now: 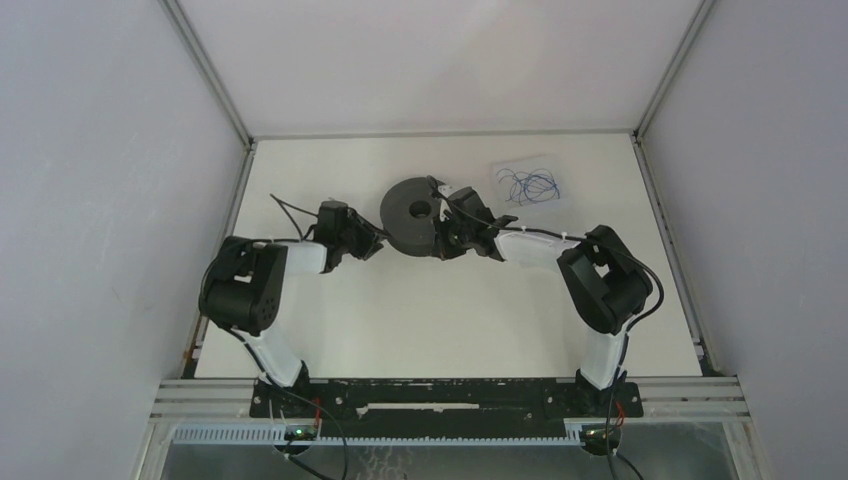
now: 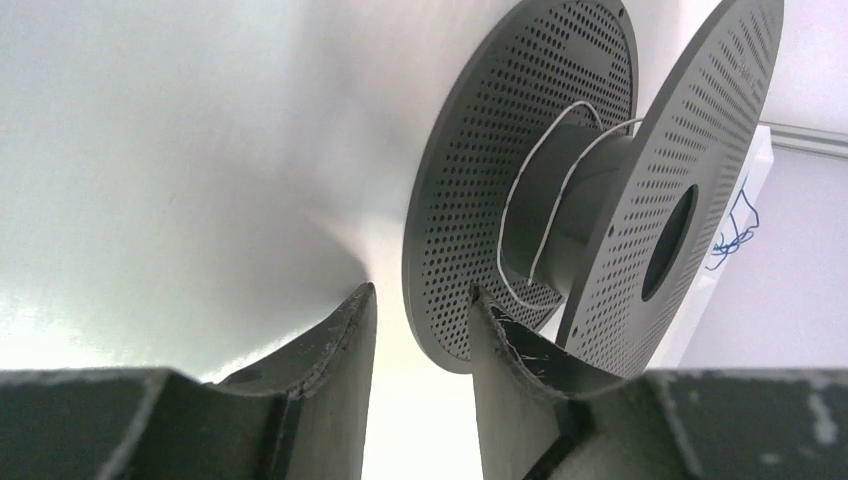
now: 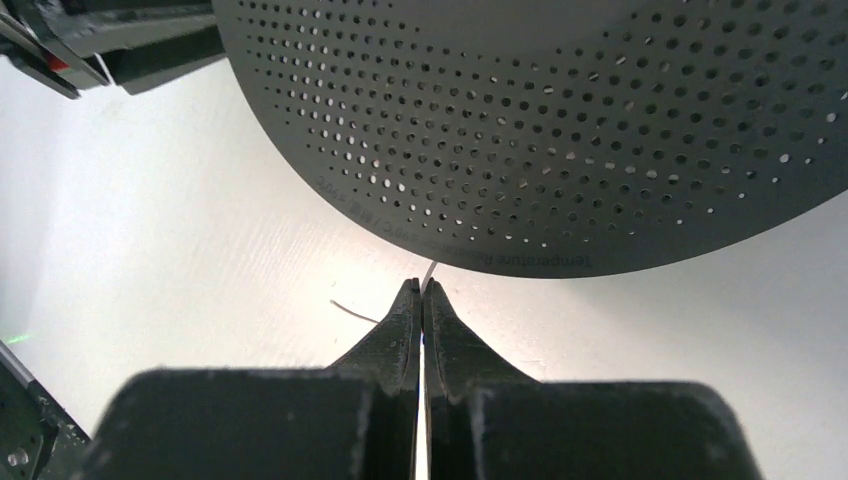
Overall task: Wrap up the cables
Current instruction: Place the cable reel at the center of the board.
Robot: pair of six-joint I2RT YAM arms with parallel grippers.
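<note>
Now the thin white cable (image 2: 508, 210) loops loosely round the middle of the black spool (image 1: 413, 212) on the table (image 1: 450, 310), and its end runs down into the right end effector (image 3: 422, 290), which is shut tight on it, while the left end effector (image 2: 420, 293) is open just beside the spool.

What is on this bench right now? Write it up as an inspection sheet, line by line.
Surface: white table, plain.
Job's things: thin whitish cord, a few loose turns round the hub of the dark spool.
Clutter: blue wire tangle on a white sheet, right of the spool.
Hands: left hand open, the spool's near disc rim between its fingers; right hand shut on the cord, close to a disc.
Cables: black arm leads beside both arms.
Surroundings: pale walls, metal frame posts.
</note>
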